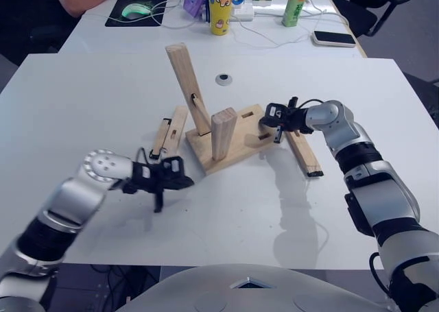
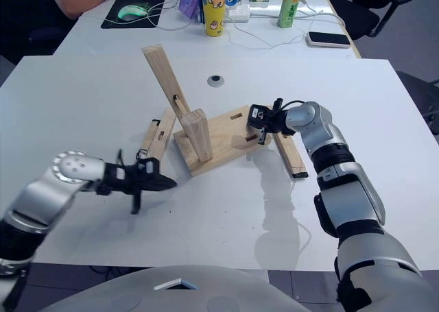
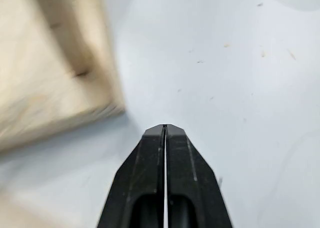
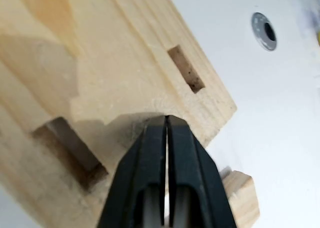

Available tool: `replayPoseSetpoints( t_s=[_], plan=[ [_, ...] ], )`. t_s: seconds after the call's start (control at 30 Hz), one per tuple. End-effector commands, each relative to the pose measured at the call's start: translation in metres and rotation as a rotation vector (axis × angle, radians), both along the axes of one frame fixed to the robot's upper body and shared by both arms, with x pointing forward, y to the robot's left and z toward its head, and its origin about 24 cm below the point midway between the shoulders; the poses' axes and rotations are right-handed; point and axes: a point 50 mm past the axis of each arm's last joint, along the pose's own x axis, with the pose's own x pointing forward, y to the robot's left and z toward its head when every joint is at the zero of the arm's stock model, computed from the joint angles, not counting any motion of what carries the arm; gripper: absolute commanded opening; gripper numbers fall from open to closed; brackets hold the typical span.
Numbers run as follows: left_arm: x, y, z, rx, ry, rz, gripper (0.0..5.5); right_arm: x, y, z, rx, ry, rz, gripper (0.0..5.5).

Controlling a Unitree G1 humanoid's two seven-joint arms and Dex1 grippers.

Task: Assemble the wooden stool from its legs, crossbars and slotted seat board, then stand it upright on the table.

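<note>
Left wrist view: seat board (image 3: 55, 72) was blurred and cut off, just ahead of left gripper (image 3: 165, 129), whose fingers were pressed together, empty. Likewise right gripper (image 4: 166, 119) was closed, empty, tip over board's edge; contact unclear.

Silver arms (image 1: 374, 188), black left gripper (image 3: 165, 132), black cables (image 1: 312, 103)

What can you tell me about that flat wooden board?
The seat board is a pale, rectangular wooden slab with rectangular slots, lying flat on the table. A tall leg leans from it and another leg stands nearer its front. The shut fingers of the right gripper are at its right edge.
</note>
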Motion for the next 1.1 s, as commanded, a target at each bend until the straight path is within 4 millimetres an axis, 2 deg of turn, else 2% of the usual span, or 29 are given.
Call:
replayPoseSetpoints(
  t_s=[0.03,0.13,0.37,0.53,0.63,0.83,1.0,1.1],
  plan=[
    [-0.002,-0.03,-0.015,0.004,-0.061,0.046,0.03,-0.035,-0.01,-0.058,-0.119,0.28,-0.004,0.0],
    [0.007,-0.03,-0.026,0.08,-0.131,0.107,0.03,-0.036,-0.014,-0.058,-0.13,0.289,-0.009,0.0],
    [0.018,-0.013,-0.038,0.218,-0.22,0.152,0.03,-0.051,-0.031,-0.062,-0.185,0.327,-0.007,0.0],
    [0.039,-0.003,-0.041,0.246,-0.275,0.225,0.03,-0.084,-0.04,-0.07,-0.18,0.455,0.032,0.0],
    [0.054,0.003,-0.039,0.256,-0.313,0.29,0.03,-0.098,-0.03,-0.064,-0.115,0.49,0.077,0.0],
    [0.086,0.007,-0.035,0.239,-0.368,0.403,0.03,-0.1,0.001,-0.05,0.051,0.441,0.099,0.0],
    [0.113,-0.008,-0.037,0.192,-0.381,0.415,0.03,-0.107,0.015,-0.048,0.129,0.458,0.096,0.0],
    [0.122,-0.015,-0.04,0.168,-0.38,0.409,0.03,-0.107,0.025,-0.048,0.156,0.431,0.097,0.0]
  ],
)
